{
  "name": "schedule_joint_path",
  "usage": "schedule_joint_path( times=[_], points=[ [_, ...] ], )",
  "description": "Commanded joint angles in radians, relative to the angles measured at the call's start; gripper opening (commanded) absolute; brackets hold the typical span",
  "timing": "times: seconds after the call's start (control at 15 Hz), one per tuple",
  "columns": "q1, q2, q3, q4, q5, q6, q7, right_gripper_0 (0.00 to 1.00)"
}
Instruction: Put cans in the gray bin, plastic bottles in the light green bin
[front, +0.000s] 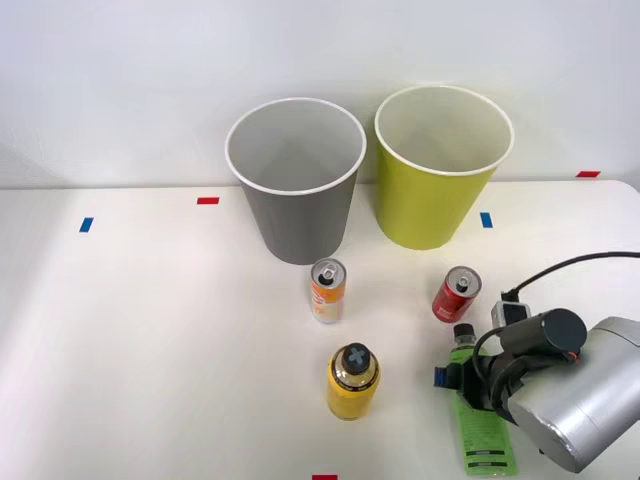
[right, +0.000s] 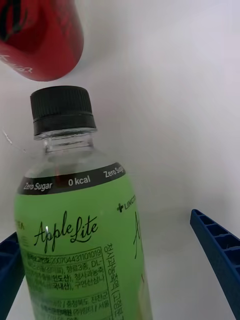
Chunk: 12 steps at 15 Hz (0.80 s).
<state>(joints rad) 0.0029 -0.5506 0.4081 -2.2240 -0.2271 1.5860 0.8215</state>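
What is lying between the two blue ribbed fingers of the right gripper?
In the right wrist view, the clear plastic bottle with green label lies between the open fingers, nearer one of them.

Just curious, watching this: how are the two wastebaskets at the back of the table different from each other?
The gray bin is gray outside; the light green bin is lime. The gray one stands further to the robot's left, with the orange-and-white can just in front; the green one stands nearer the red can. Both are round, tapered, white-rimmed, upright and look about the same size.
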Motion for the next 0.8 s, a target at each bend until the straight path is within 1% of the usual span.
schedule_joint_path(
  times=[0.07, 0.27, 0.33, 0.4, 0.47, 0.53, 0.6, 0.8],
  points=[
    [0.0, -0.014, 0.005, 0.001, 0.008, -0.001, 0.015, 1.0],
    [0.0, -0.022, 0.008, 0.001, 0.009, 0.0, 0.028, 1.0],
    [0.0, -0.023, 0.008, 0.001, 0.008, 0.0, 0.033, 0.98],
    [0.0, -0.023, 0.008, 0.001, 0.009, 0.0, 0.036, 0.74],
    [0.0, -0.023, 0.008, 0.001, 0.009, 0.0, 0.039, 0.58],
    [0.003, -0.023, 0.008, 0.001, 0.011, 0.0, 0.039, 0.13],
    [0.005, -0.023, 0.008, 0.001, 0.022, 0.0, 0.041, 0.0],
    [0.006, -0.023, 0.018, 0.001, 0.043, 0.0, 0.047, 0.0]
  ],
)
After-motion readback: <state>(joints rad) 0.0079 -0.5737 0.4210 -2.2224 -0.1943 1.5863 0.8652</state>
